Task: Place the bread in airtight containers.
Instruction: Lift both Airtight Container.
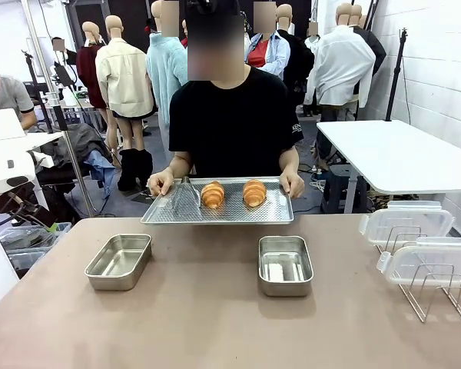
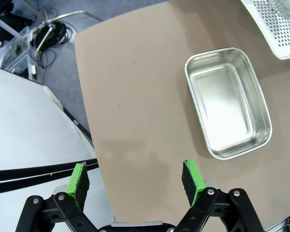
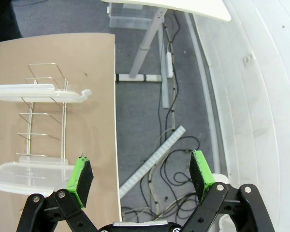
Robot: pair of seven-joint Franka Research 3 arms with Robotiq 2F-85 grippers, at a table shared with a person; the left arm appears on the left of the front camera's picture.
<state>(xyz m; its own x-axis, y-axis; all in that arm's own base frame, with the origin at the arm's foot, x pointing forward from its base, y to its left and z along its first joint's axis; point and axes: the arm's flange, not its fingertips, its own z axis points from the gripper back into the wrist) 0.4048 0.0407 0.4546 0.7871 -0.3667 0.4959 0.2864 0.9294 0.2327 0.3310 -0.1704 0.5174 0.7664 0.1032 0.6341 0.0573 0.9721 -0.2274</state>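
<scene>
— Croissants, two golden-brown, ridged, crescent-shaped ones, are lying side by side on that large flat perforated steel tray. Who is holding it?

— The person across the brown table is gripping its far corners with both hands. Its near edge seems to be resting at the table's far side. I am guessing it is being offered so the bread comes within the arms' reach.

— And the containers?

— Two small rectangular stainless-steel tins with rounded corners are sitting open and empty just this side of the tray: the left tin and the middle tin. One croissant each, probably.

— Why are they uncovered?

— Their clear plastic white-rimmed snap lids are resting on a thin wire rack at the right, well apart from the tins. They are likely being kept out of the way until filling is done.

— What are the arms doing?

— The left gripper is hovering over the table's near left edge, green pads spread wide with nothing between them and the left tin ahead of it. The right gripper is hanging just past the table's right edge, above floor cables and beside the rack. It is equally wide and empty. Nothing is packed yet.
</scene>
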